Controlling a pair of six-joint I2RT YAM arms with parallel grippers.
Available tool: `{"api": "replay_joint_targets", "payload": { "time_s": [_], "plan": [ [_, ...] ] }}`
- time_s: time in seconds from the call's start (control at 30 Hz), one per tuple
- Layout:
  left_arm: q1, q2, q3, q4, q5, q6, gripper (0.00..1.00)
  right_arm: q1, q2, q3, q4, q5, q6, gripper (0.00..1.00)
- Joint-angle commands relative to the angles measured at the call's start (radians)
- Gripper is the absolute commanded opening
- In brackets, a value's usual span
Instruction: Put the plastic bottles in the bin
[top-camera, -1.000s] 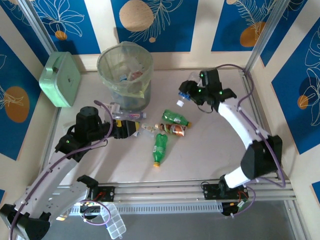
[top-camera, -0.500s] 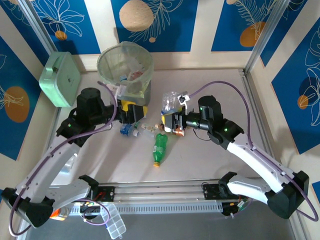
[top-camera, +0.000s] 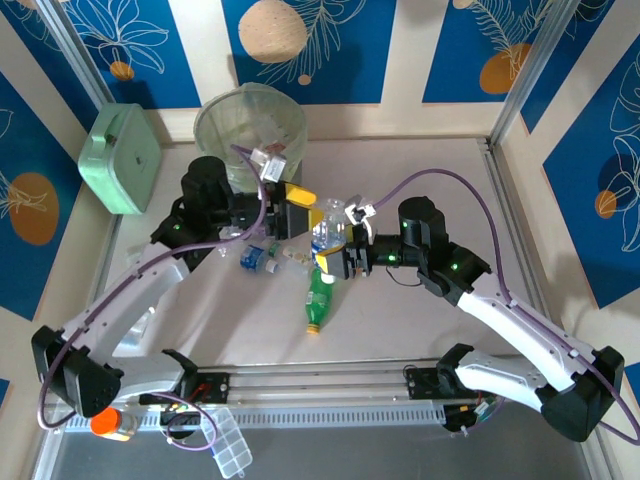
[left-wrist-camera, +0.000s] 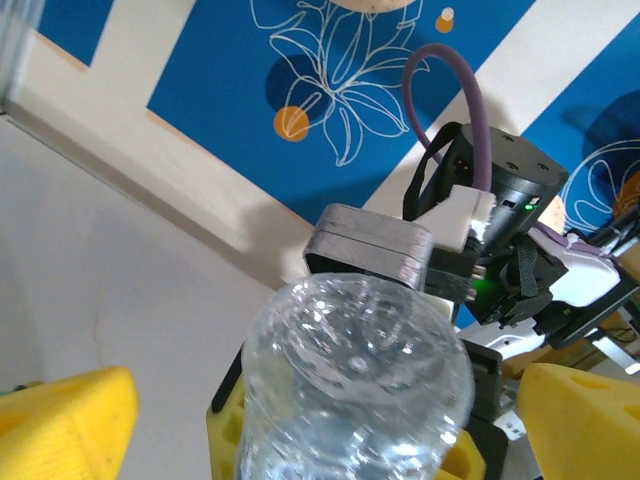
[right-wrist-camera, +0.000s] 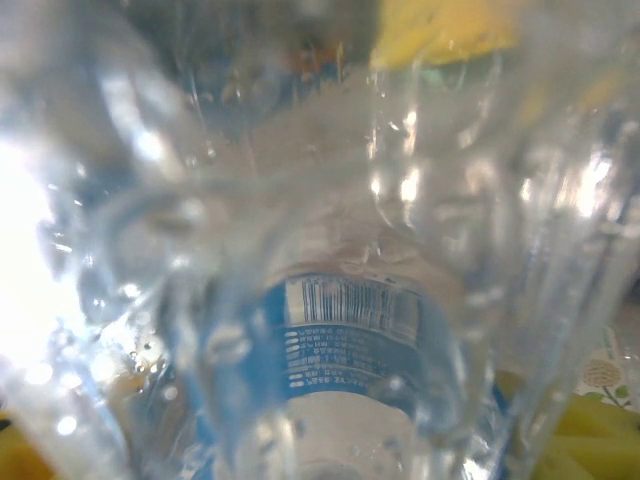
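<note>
Just in front of the bin, the right tool gripped a clear bottle; the left tool, nearer the bin, gaped wide.

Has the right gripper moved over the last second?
Yes. The right gripper, closed on a clear bottle, swung left and down the top view, from well right of the bin to just beyond the lying green bottle.

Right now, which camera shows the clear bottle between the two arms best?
Top external: the clear bottle appears nearly whole, held in the right gripper. Left wrist shows its round base; right wrist, a blurred close-up with its label.
</note>
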Motion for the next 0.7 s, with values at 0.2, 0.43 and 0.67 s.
{"api": "replay_joint_targets", "payload": {
  "time_s": [0.2,0.43,0.67],
  "plan": [
    [-0.062,0.049,0.017,0.079,0.139,0.024,0.85,0.008,-0.027,0.007,0.004,-0.04,0.014,0.65],
    [-0.077,0.072,0.074,-0.076,0.134,0.142,0.65,0.002,-0.008,0.017,-0.008,-0.039,0.022,0.65],
    [-0.079,0.087,0.111,-0.062,0.148,0.128,0.5,0.001,0.0,0.018,-0.013,-0.043,0.017,0.67]
  ]
}}
